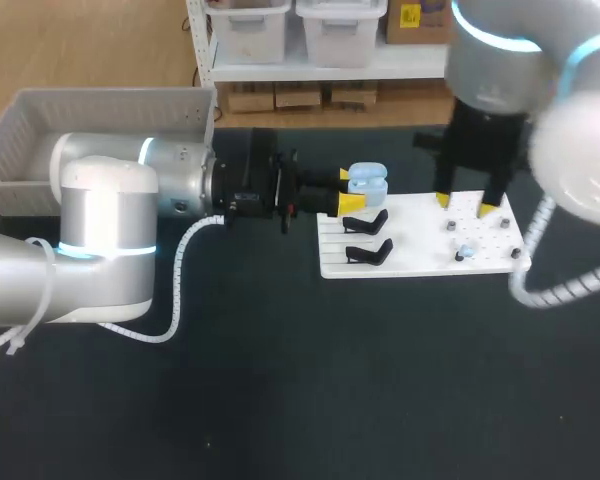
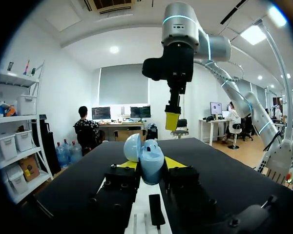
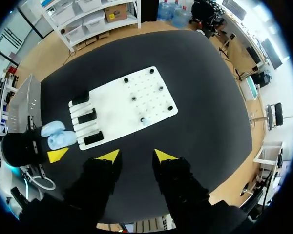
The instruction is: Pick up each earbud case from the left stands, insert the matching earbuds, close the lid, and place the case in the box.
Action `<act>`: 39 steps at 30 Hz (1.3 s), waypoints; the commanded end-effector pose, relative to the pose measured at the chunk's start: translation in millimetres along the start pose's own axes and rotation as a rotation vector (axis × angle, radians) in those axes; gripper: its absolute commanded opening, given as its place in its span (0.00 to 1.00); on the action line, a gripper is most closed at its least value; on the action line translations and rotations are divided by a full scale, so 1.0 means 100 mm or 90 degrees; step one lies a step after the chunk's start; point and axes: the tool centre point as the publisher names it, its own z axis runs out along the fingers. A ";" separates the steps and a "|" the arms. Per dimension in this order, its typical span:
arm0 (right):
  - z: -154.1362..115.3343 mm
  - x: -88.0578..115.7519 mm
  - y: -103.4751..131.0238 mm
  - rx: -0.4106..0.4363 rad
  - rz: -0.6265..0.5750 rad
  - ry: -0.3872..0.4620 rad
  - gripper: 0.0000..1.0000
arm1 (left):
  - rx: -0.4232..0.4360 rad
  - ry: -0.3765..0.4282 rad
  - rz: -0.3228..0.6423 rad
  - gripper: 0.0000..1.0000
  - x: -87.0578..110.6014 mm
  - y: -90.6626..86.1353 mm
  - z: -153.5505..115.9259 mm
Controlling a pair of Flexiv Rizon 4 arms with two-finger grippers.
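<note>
1. The left arm (image 1: 170, 180) reaches in level across the dark table (image 1: 280, 380). The left jaws are clamped on a light blue plastic earbud case (image 1: 368, 183), with a yellow tip pressed to each flank.
2. The case sits at the stand end of the white perforated board (image 3: 136, 87), over the black stands (image 1: 365, 222), and its lid (image 2: 132, 146) hangs open. The views do not show whether it rests on a stand or is held clear of it.
3. The right arm (image 1: 490, 60) hangs straight down over the board's far end. The right jaws are parted, empty and pointing at the board.
4. What matters next is the small pale blue earbud (image 3: 144, 120). It sits on the board's edge, ahead of the right jaws and roughly in line with the gap between them.
5. The earbud is near the right jaws and well apart from the left ones, so picking it up looks like the right arm's job.
6. From the earbud, the case lies across the board towards the left arm. The carry would therefore run along the board's length to the open case.
7. In the left wrist view the case stands upright between the tips with its lid tipped to one side. The cavity probably faces up, but the pictures do not show how squarely.
8. The grey slatted plastic box (image 1: 40, 110) waits behind the left arm, well apart from the board. By this reading the task is early, with one earbud in the case and the lid not yet closed.
</note>
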 end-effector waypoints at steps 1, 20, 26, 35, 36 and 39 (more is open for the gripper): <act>0.15 -0.02 -0.16 -0.115 -0.016 -0.037 0.40 | 0.001 0.001 0.000 0.00 0.00 0.01 0.00; 0.77 -0.24 -0.15 -0.106 -0.126 -0.021 0.47 | 0.001 0.001 0.000 0.00 0.00 0.01 0.00; 0.93 -0.22 -0.16 -0.099 -0.152 -0.005 0.51 | 0.001 0.001 0.000 0.00 0.00 0.01 0.00; 1.14 -0.16 -0.19 -0.102 -0.163 0.016 0.48 | 0.001 0.001 0.000 0.00 0.00 0.01 0.00; 1.15 -0.16 -0.19 -0.104 -0.163 0.020 0.48 | 0.001 0.001 0.000 0.00 0.00 0.01 0.00; 1.18 -0.15 -0.20 -0.109 -0.165 0.023 0.48 | 0.001 0.001 0.000 0.00 0.00 0.01 0.00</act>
